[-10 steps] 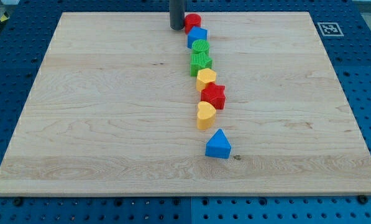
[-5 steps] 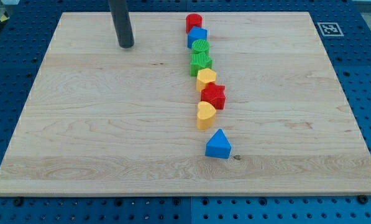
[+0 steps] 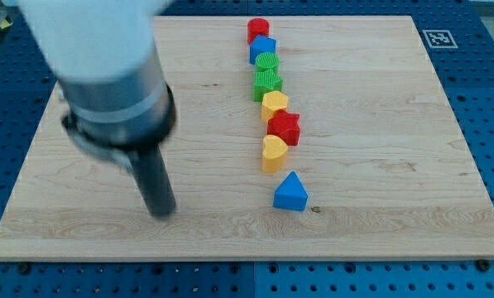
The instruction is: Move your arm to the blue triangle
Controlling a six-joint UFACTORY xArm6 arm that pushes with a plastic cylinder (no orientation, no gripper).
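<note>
The blue triangle (image 3: 290, 193) lies on the wooden board (image 3: 395, 141) toward the view's bottom, right of centre. My tip (image 3: 161, 211) is moving fast, low over the board, well to the left of the blue triangle, at about the same depth, apart from every block. The arm's white and grey body (image 3: 106, 74) fills the view's upper left and hides part of the board there.
A column of blocks runs from the view's top toward the triangle: red cylinder (image 3: 257, 30), blue block (image 3: 263, 49), two green blocks (image 3: 267, 63) (image 3: 267, 83), yellow block (image 3: 274, 105), red star (image 3: 285, 127), yellow heart (image 3: 274, 153). A marker tag (image 3: 438, 38) sits at the board's top right.
My tip has swept from beside the red cylinder at the view's top, leftward, then down to the lower left of the board. No block has moved.
</note>
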